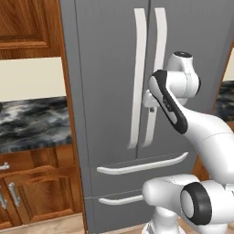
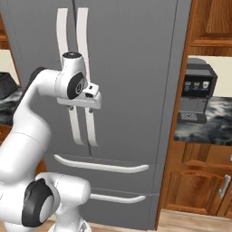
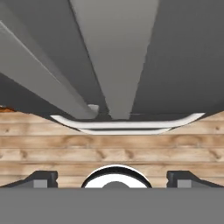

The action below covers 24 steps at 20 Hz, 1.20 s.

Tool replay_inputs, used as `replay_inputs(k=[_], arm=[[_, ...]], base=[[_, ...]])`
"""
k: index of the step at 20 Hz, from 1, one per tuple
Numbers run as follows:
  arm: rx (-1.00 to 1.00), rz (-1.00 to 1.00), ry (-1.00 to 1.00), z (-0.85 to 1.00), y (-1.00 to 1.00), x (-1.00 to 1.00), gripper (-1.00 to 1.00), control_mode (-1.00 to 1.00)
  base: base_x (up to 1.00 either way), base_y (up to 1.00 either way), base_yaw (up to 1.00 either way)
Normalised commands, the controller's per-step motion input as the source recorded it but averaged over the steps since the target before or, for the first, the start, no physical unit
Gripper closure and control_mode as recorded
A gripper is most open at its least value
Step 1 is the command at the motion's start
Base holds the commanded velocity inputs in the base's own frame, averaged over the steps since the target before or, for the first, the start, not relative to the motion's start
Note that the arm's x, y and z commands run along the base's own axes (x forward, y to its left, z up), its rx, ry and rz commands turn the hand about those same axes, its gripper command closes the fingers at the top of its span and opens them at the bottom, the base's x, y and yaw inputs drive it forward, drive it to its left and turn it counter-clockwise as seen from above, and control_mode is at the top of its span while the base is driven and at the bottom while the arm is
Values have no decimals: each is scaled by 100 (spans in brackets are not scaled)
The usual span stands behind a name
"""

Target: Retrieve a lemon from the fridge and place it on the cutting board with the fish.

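Fingers (image 3: pixel 112 178) spread wide, empty, close beside long white curved handles (image 1: pixel 145 77) of tall grey fridge (image 2: pixel 131 68); doors closed.

No text, label, brand, number or sign can be read anywhere. The fridge (image 1: pixel 109 68) doors are plain grey, and the dark appliance (image 2: pixel 198 93) on the counter at the right edge has small front marks too blurred to make out.
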Motion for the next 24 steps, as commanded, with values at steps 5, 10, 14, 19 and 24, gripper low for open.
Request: replay_inputs(k=[5,10,14,19,24], arm=[[0,0,0,0,0,0,-100,100],[0,0,0,0,0,0,-100,100],[0,0,0,0,0,0,-100,100],[0,0,0,0,0,0,-100,100],[0,0,0,0,0,0,-100,100]], base=[[-9,20,-2],[-19,-6,0],[-29,-2,0],[-47,0,-1],[-32,0,0]])
